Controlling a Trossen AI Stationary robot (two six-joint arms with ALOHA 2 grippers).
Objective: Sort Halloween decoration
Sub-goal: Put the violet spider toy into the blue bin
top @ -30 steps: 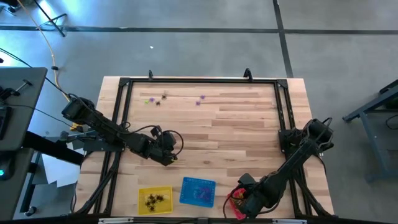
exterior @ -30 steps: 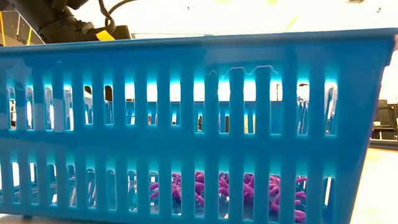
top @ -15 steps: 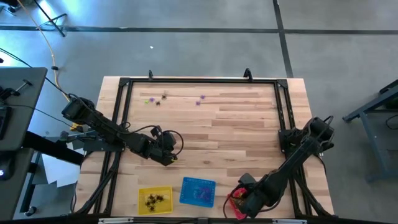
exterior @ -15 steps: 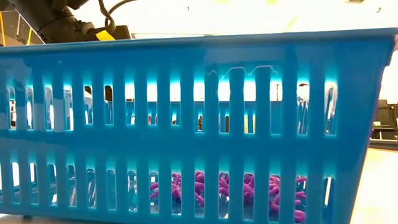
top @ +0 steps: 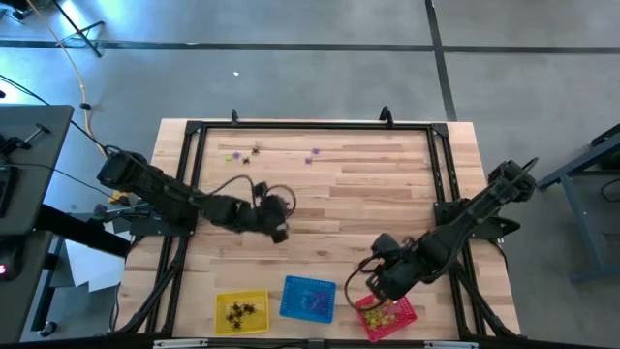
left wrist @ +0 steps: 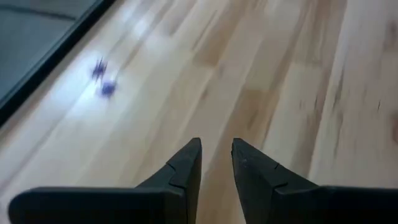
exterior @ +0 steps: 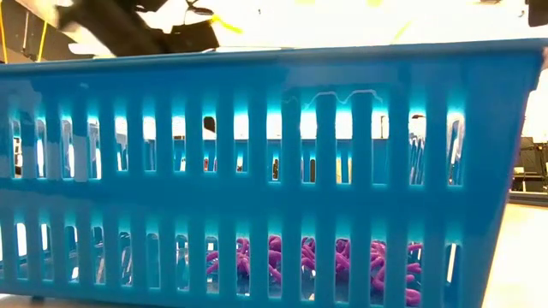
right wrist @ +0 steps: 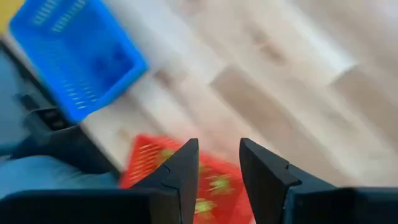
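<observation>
Wooden table (top: 368, 184) on grey floor (top: 291, 78); left tool (left wrist: 216, 163) and right tool (right wrist: 219, 163) both parted, empty

A light wooden table (top: 368, 184) with a black frame along its edges carries everything. Along its near edge three mesh baskets stand in a row: a yellow basket (top: 241, 311), a blue basket (top: 308, 298) and a red basket (top: 389, 316). Near the far edge lie loose trinkets: a yellow-green, a purple and two black ones (top: 242, 154) together, and purple ones (top: 312, 156) apart from them.
</observation>
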